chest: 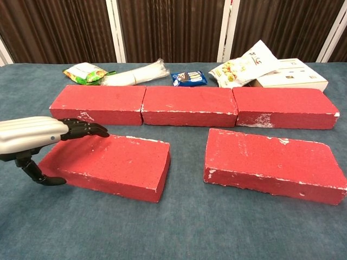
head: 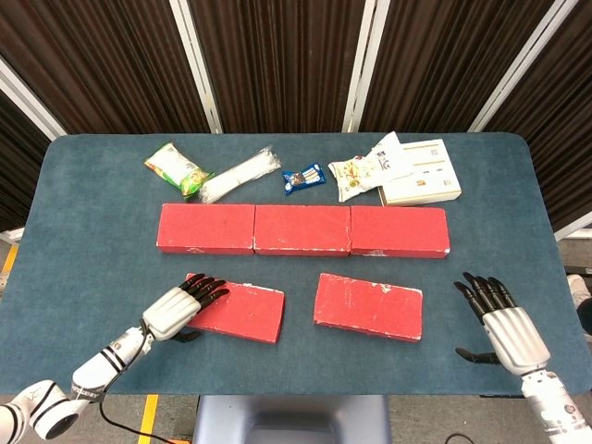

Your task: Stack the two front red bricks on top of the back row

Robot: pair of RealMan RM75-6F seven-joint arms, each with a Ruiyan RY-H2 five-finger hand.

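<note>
Three red bricks form the back row (head: 302,229) (chest: 190,104), end to end. The front left brick (head: 236,313) (chest: 111,165) lies flat on the blue table. My left hand (head: 178,311) (chest: 38,138) reaches over its left end, with the fingers (chest: 84,129) stretched above the top face and the thumb (chest: 39,176) down by the near left edge. The front right brick (head: 368,306) (chest: 271,162) lies untouched. My right hand (head: 502,326) hovers open to the right of it, holding nothing; the chest view does not show this hand.
Behind the back row lie a green snack bag (head: 176,168), a white wrapped bundle (head: 239,175), a small blue packet (head: 303,178), a pale snack bag (head: 368,168) and a white box (head: 421,176). The table's front edge (head: 296,393) runs just below the hands.
</note>
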